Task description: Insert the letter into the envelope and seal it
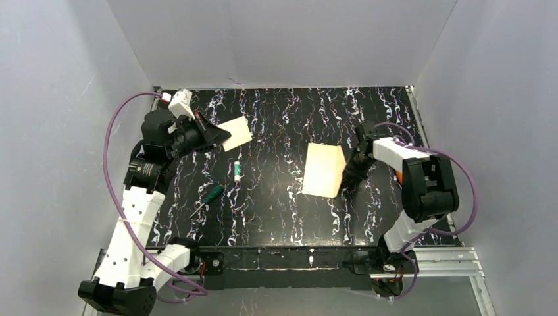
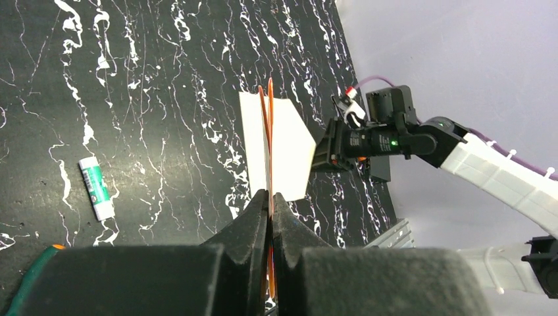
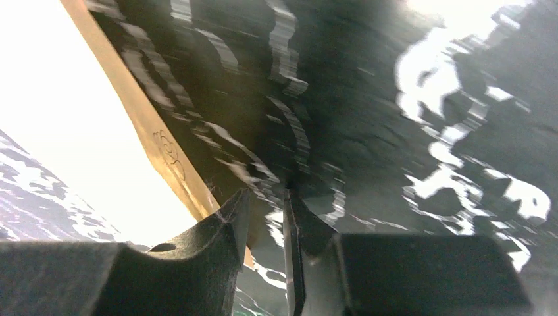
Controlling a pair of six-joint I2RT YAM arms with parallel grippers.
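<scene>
The letter (image 1: 238, 131) is a pale tan sheet held off the table at the back left by my left gripper (image 1: 222, 137), which is shut on its near edge. In the left wrist view the letter shows edge-on as a thin orange line (image 2: 268, 131) rising from the closed gripper (image 2: 271, 197). The envelope (image 1: 322, 170) lies mid-table, its triangular flap pointing right and slightly raised; it also shows in the left wrist view (image 2: 293, 151). My right gripper (image 1: 351, 168) is at that flap side, slightly open (image 3: 266, 197), its left finger (image 3: 210, 243) over the envelope's tan-shaded edge (image 3: 158, 145).
A green-and-white glue stick (image 1: 236, 171) (image 2: 95, 187) and a green-handled screwdriver (image 1: 209, 195) lie on the black marbled table (image 1: 276, 217) between the left arm and the envelope. White walls enclose the table on three sides.
</scene>
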